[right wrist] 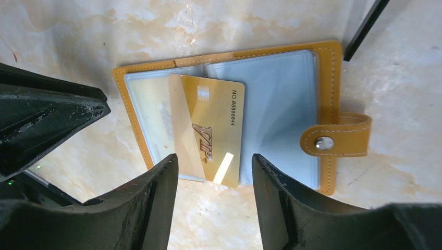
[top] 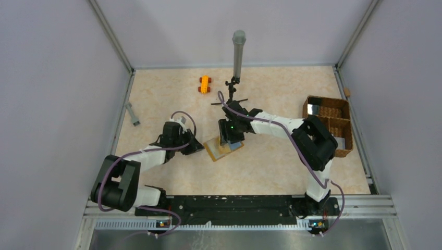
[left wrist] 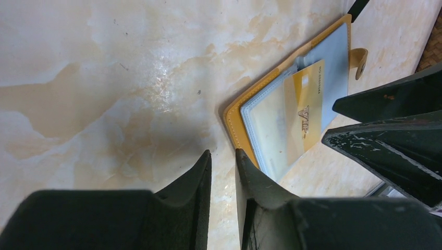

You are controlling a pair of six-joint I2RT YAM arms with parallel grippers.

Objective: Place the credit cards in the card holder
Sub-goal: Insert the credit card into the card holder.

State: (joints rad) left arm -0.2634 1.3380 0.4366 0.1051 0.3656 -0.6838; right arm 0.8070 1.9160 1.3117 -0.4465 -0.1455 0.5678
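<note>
The card holder [top: 221, 150] lies open on the table, mustard-orange with clear pale-blue pockets [right wrist: 281, 104] and a snap tab [right wrist: 339, 141]. A gold credit card [right wrist: 219, 120] marked VIP sits slanted across its middle, its left part under a clear pocket; the left wrist view shows this card [left wrist: 307, 104] too. My right gripper [right wrist: 215, 159] hovers open just off the card's lower edge, holding nothing. My left gripper [left wrist: 223, 152] has its jaws a narrow gap apart with only table between them. One of its fingertips [left wrist: 241, 156] rests at the holder's orange edge [left wrist: 234, 122].
A small orange toy car [top: 205, 84] stands at the back. A grey post on a black stand [top: 238, 52] rises behind the right arm. A brown wicker basket [top: 329, 125] sits at the right edge. A small grey bar [top: 132, 113] lies by the left wall.
</note>
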